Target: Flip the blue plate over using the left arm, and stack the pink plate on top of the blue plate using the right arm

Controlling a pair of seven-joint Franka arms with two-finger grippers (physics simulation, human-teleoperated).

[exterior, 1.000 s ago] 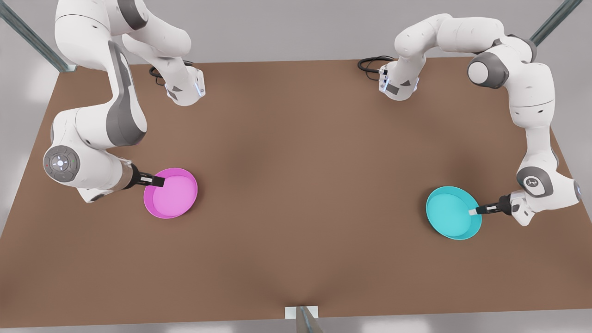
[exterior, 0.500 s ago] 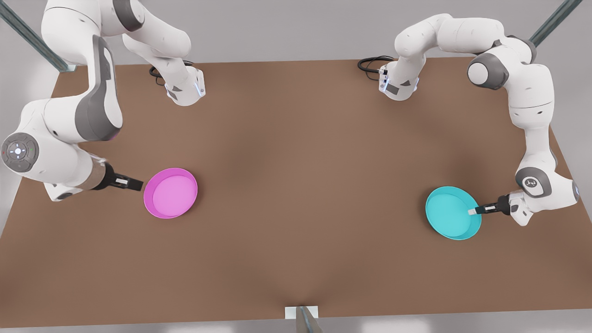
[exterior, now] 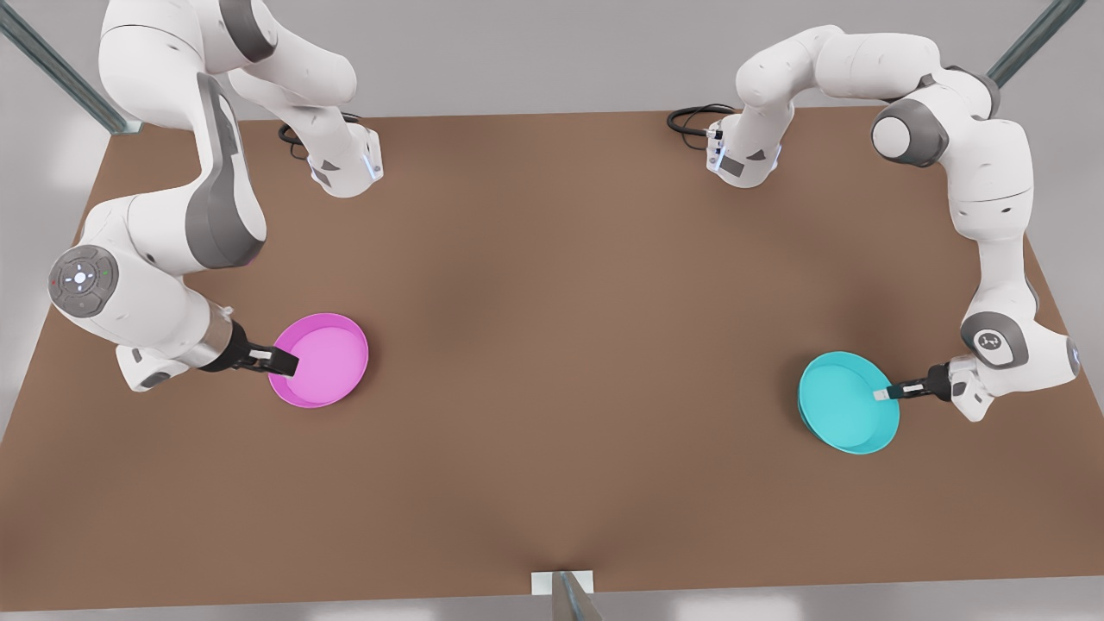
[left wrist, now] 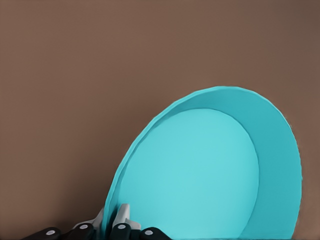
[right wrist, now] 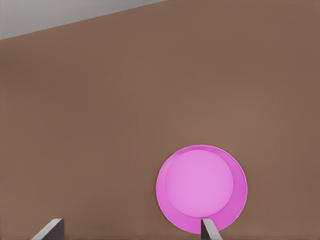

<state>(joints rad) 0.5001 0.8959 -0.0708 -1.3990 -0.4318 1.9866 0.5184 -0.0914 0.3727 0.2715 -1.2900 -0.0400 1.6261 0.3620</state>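
Front view, items as I log them: brown table [exterior: 552,362]; pink plate [exterior: 320,360] at approx 9 o'clock of table centre, lying flat, rim up; blue plate [exterior: 849,413] at approx 3 o'clock, well apart from pink. Right gripper [exterior: 285,363] sits at pink plate's 9 o'clock edge, tip over the rim; whether it touches I can't tell from here. Right wrist view: pink plate [right wrist: 201,189] flat on table [right wrist: 125,125], two finger tips spread wide, one finger [right wrist: 209,232] over the plate's near rim, the other finger [right wrist: 48,230] far off to the side over bare table, so hand is wide, holding nothing. Left gripper [exterior: 886,394] at blue plate's 3 o'clock edge. Left wrist view: left gripper [left wrist: 113,223] pinched narrow on rim of blue plate [left wrist: 215,175], one finger each side of the rim wall; plate reads as tilted, gripped edge raised, inner face toward cam. Front view agrees: blue plate's outer wall shows along its 9 o'clock to 6 o'clock side. Both arm bases at table's 12 o'clock edge, black cable [exterior: 690,118] beside each.
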